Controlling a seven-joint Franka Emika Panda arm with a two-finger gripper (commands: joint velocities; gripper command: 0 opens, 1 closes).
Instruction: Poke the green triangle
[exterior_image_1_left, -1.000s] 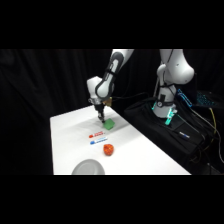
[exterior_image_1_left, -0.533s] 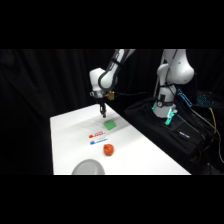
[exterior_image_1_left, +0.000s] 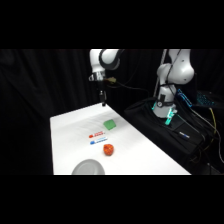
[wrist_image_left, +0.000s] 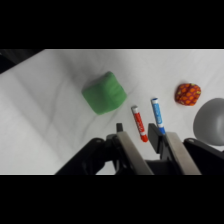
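The end effector (exterior_image_1_left: 103, 104) is lifting clear now, riding high above the bench's (exterior_image_1_left: 70, 135) far edge after being down at the green triangle (exterior_image_1_left: 109, 124) a second ago. Its fingers are standing slightly apart, holding nothing. The triangle is sitting mid-bench, just beyond the red piece (wrist_image_left: 138, 123) and blue piece (wrist_image_left: 157, 114). The poke looks done; this is the retreat.

One green triangle (wrist_image_left: 104, 93), one red-orange lump (wrist_image_left: 188, 94), one red piece (wrist_image_left: 138, 123), one blue piece (wrist_image_left: 157, 114), one grey bowl (wrist_image_left: 210, 121).
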